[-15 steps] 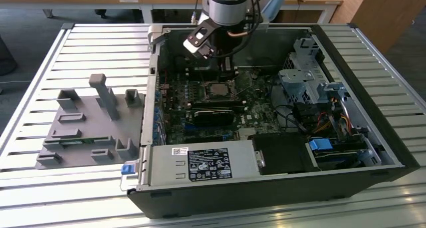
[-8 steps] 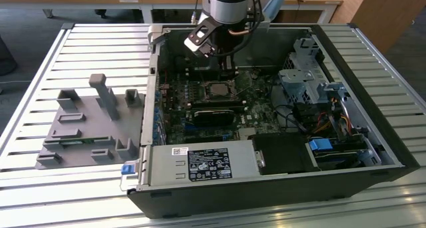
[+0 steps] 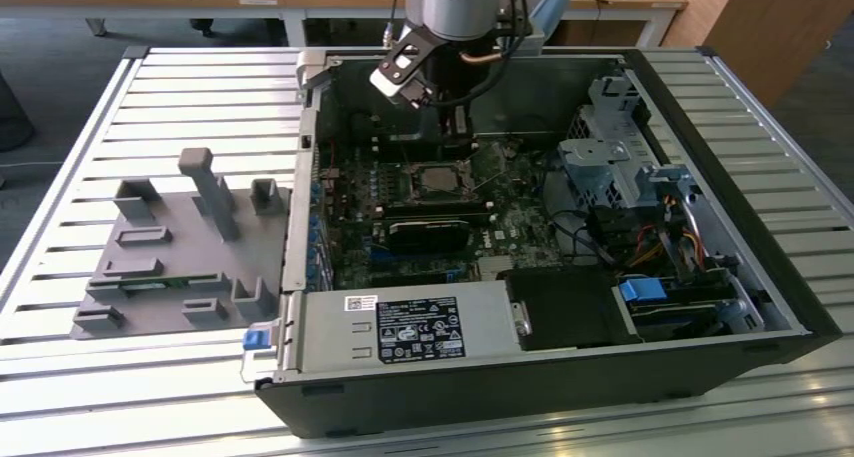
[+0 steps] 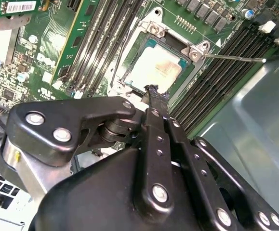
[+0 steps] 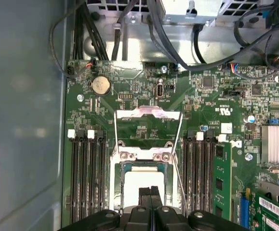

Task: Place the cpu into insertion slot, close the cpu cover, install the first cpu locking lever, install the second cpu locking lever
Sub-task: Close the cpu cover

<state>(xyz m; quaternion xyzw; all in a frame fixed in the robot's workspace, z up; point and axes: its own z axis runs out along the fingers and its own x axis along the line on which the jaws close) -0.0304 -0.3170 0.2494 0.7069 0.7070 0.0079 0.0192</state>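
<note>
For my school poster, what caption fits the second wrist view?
Shut fingers near the cpu, seated with the cpu cover still open.

Open room above the cpu [image 5: 135, 182], memory slots [image 5: 86, 178] close on both sides, case wall [image 5: 23, 120] beyond one bank.

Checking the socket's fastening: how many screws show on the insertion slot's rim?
2: one screw and another, at the insertion slot's two corners farthest from the claw, which may hide more.

The white label [image 3: 420, 329] on the power supply [image 3: 328, 339] and the barcode sticker [image 4: 20, 7] are illegible.
</note>
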